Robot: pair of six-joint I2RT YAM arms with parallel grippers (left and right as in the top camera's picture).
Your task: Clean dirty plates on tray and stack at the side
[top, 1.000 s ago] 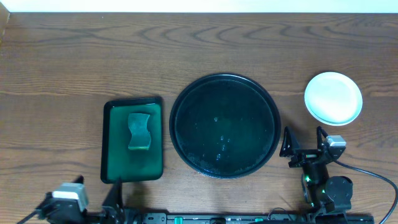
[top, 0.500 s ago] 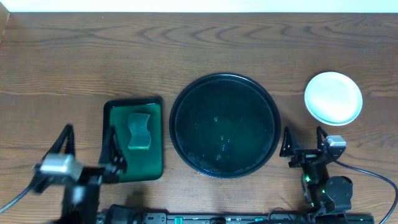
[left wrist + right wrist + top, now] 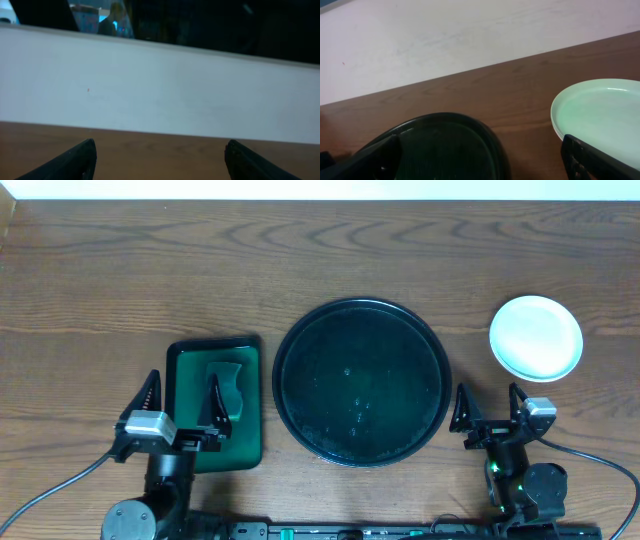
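From overhead, the tray (image 3: pixel 360 340) sits mid-table, bare and glossy, with no plate on it. The dirty plates (image 3: pixel 536 337) lie off to its right on the table (image 3: pixel 120 280), white and showing no smear from here. The left gripper (image 3: pixel 183 385) hangs with jaws spread over the green tray (image 3: pixel 190 360), high above the sponge (image 3: pixel 226 385). The right gripper (image 3: pixel 487 395) also stands wide apart and empty, near the black tray's right rim.

The left wrist view shows only two parted fingertips (image 3: pixel 75 161), a strip of wood and a pale wall, with nothing between the jaws.

In the right wrist view the plates lie ahead and to the right. A second rim seems to show beneath the top one, though the count is hard to read. They look stiff, smooth and shallow, likely slick if wet and liable to chip. The raised lip is the sensible hold, with one finger over and one under.
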